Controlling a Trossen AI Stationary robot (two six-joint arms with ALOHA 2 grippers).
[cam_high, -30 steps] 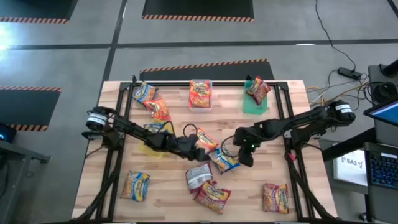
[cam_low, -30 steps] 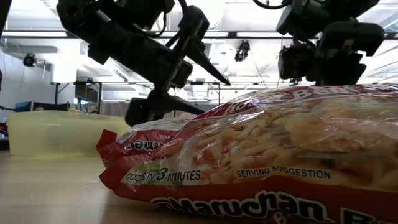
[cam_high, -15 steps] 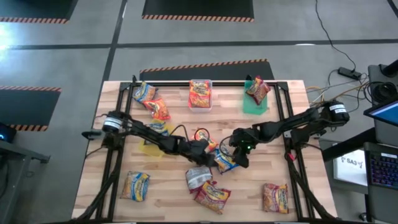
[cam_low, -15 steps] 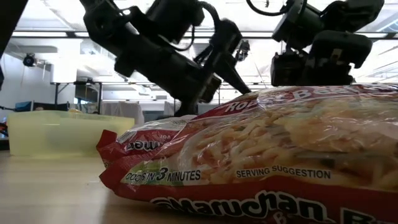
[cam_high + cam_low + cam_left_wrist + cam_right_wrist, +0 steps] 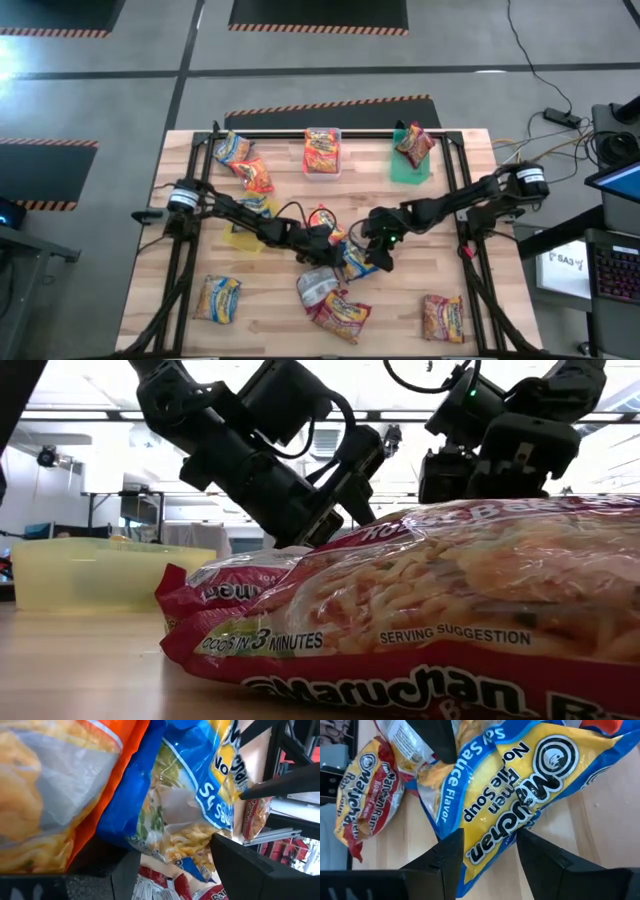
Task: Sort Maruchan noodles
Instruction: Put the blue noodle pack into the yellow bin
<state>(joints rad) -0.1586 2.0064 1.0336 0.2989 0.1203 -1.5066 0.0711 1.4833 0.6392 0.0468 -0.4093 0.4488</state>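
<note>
A: What surrounds the wooden table (image 5: 270,310)?
B: A grey concrete floor (image 5: 130,60) with dark mats (image 5: 318,14) edged in orange-and-black hazard stripes (image 5: 330,106), seen from above.

A: What stands beside the table?
B: At one side, cables (image 5: 540,70) trail across the floor toward a laptop (image 5: 615,265) and other equipment.

A: And the room at table height?
B: A bright ceiling with long light strips (image 5: 120,415), pale walls, and a dark-framed bench (image 5: 130,510) far behind.

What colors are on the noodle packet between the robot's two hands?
The crinkly plastic noodle packet is yellow and blue with white lettering, clearest in the right wrist view.
</note>
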